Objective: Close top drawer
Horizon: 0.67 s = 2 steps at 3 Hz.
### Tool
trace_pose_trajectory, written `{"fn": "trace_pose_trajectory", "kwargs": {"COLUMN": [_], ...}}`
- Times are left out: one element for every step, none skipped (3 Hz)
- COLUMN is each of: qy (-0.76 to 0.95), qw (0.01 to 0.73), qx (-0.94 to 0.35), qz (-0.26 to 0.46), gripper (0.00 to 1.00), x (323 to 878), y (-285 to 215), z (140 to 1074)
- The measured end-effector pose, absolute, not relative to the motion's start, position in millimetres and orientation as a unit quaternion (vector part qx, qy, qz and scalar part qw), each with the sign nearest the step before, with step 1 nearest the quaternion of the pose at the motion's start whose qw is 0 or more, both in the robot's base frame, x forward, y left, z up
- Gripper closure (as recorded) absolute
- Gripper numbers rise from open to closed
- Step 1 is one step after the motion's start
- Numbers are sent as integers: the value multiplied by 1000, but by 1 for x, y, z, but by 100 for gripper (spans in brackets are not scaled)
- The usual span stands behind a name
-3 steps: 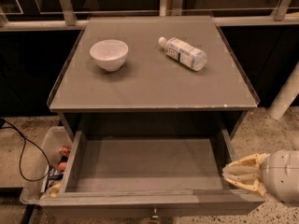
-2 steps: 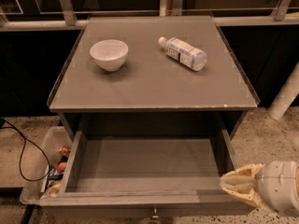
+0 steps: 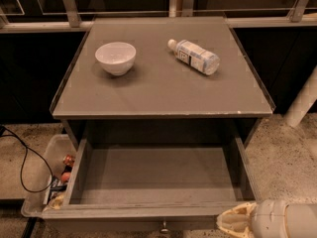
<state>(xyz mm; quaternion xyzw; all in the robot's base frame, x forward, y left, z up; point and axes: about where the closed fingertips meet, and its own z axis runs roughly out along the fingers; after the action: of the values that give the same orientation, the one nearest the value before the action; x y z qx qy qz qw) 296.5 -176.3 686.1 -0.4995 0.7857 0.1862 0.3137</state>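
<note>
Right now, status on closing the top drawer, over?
Hand low right, by front right corner of the top drawer. Drawer wide open, not yet pushed. Bowl and bottle on the cabinet top, out of its path.

A square grey wooden cabinet (image 3: 163, 95) stands on a pale speckled stone floor (image 3: 287, 157) in dim warm light, with dark panels (image 3: 29, 73) behind it on both sides and a pale horizontal rail (image 3: 39, 26) with slanted posts (image 3: 69, 4) just behind its back edge. To the left of the cabinet lie a thin black cable (image 3: 25, 167) and a clear plastic bin (image 3: 49, 155), and to its right leans a white round pole (image 3: 302, 103). The cream-coloured gripper (image 3: 225, 223) is at the cabinet's front right corner, low down.
</note>
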Motion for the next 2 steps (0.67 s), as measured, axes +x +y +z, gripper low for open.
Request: {"fn": "trace_pose_trajectory", "kwargs": {"qy": [787,787], "qw": [308,308], "qx": [-497,-497], "qz": [198,198], "gripper": [100,81], "x": [294,294], "y": [-168,-169], "z": [662,662]}}
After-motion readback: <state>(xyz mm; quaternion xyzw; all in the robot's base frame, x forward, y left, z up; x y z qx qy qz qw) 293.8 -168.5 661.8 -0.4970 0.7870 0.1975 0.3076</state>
